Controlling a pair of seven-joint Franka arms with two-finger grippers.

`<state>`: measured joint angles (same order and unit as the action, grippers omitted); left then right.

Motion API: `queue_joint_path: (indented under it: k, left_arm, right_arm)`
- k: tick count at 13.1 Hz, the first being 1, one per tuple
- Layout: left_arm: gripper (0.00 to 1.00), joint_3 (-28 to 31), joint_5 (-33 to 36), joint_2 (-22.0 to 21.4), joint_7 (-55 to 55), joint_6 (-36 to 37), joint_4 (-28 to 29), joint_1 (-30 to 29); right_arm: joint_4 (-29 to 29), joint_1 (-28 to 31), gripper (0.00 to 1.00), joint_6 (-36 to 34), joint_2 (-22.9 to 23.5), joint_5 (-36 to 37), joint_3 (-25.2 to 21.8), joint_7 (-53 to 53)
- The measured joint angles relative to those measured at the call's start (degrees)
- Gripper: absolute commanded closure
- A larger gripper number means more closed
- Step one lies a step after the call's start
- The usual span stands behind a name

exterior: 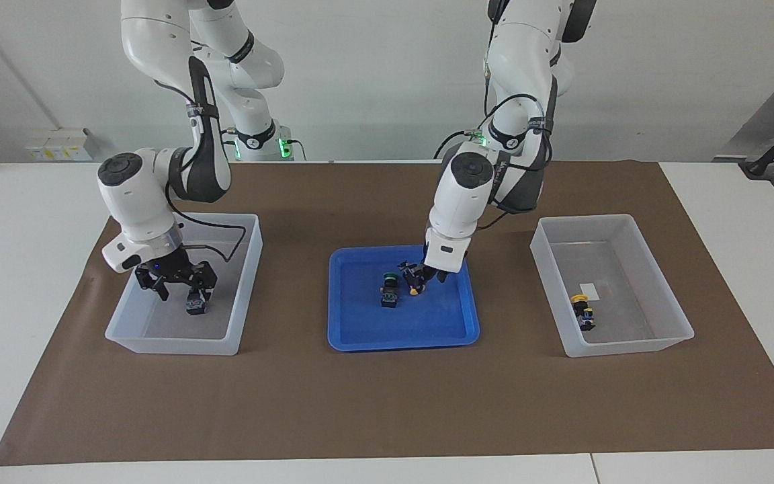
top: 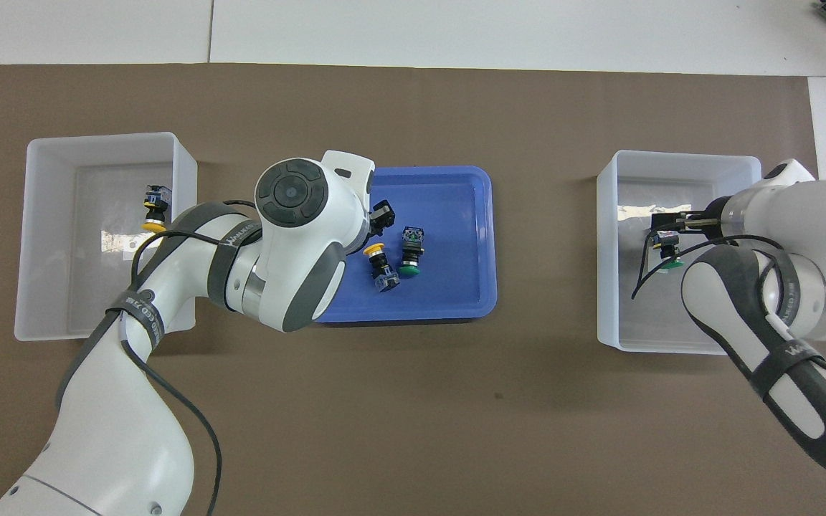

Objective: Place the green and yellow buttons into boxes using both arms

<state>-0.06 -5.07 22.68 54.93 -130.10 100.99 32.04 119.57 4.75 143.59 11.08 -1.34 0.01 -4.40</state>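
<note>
Yellow button (exterior: 416, 290) in the blue tray (exterior: 400, 341) is sitting under the left gripper (exterior: 422, 275), which I cannot tell is gripping yet, so it is needing a pinch and lift next, while the right gripper (exterior: 177, 286) is hanging wide open over a green button (exterior: 195, 306) in its box (exterior: 172, 344)

Plain white wall (exterior: 373, 81) up top, white table (exterior: 17, 282) covered by a big brown mat (exterior: 387, 403). Some white sockets (exterior: 61, 144) low on the wall. Even, soft lighting.
</note>
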Motion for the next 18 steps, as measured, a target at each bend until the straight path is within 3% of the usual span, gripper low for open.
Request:
queue_joint_path:
  k: [3,7,9,11,14,18]
  left_arm:
    - [0.35,0.0,0.0,0.0,0.5,-4.1,3.1,1.3]
    - [0.37,0.0,0.0,0.4,1.8,-12.1,9.1,3.2]
    - [0.74,0.1,0.0,0.3,2.3,-12.9,9.4,3.6]
    - [1.0,0.2,0.0,0.1,2.4,-12.9,9.4,3.6]
    - [1.0,0.2,0.0,0.1,2.5,-13.0,9.4,3.6]
    - [1.0,1.0,0.0,0.2,2.5,-11.6,7.1,3.3]
  right_arm:
    - [-3.2,-1.5,0.0,-6.3,-5.0,0.0,0.1,0.6]
    - [-12.4,-2.9,0.0,-24.9,-9.7,0.0,0.2,4.3]
    - [-17.6,-3.2,0.0,-33.0,-10.1,0.0,0.2,4.8]
    - [-21.3,-3.2,0.0,-40.3,-10.7,0.2,0.2,4.9]
    - [-27.0,-3.2,0.0,-50.5,-11.6,2.9,0.2,6.2]
    - [-28.2,-3.2,0.0,-51.7,-11.6,3.3,0.3,8.2]
